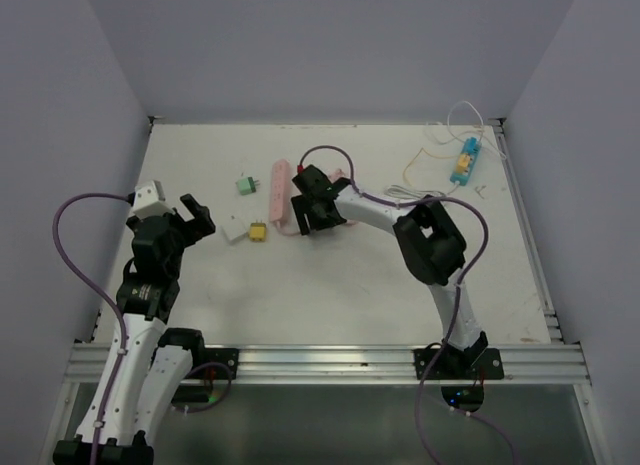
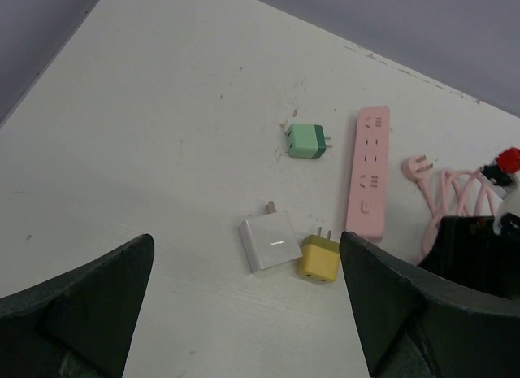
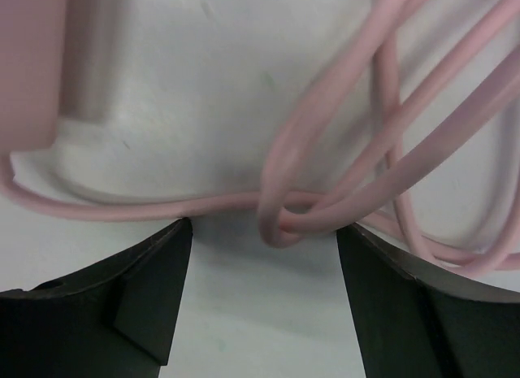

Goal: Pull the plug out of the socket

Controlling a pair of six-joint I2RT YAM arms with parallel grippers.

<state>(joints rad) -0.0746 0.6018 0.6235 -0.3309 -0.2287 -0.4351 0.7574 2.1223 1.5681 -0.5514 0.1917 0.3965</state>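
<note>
The pink socket strip (image 1: 280,195) lies flat at the table's middle; in the left wrist view all outlets of the strip (image 2: 370,171) are bare. A green plug (image 2: 307,141), a white plug (image 2: 270,241) and a yellow plug (image 2: 319,258) lie loose to its left. My right gripper (image 1: 303,213) hangs low beside the strip's near end, open, with coils of the pink cable (image 3: 325,183) between its fingers (image 3: 122,313), which are not closed on it. My left gripper (image 2: 244,313) is open and holds nothing, hovering near the white and yellow plugs.
A blue and yellow power strip (image 1: 464,161) with white and orange cords lies at the back right corner. The pink cord's own plug (image 2: 418,167) rests on the table right of the strip. Grey walls enclose the table on three sides.
</note>
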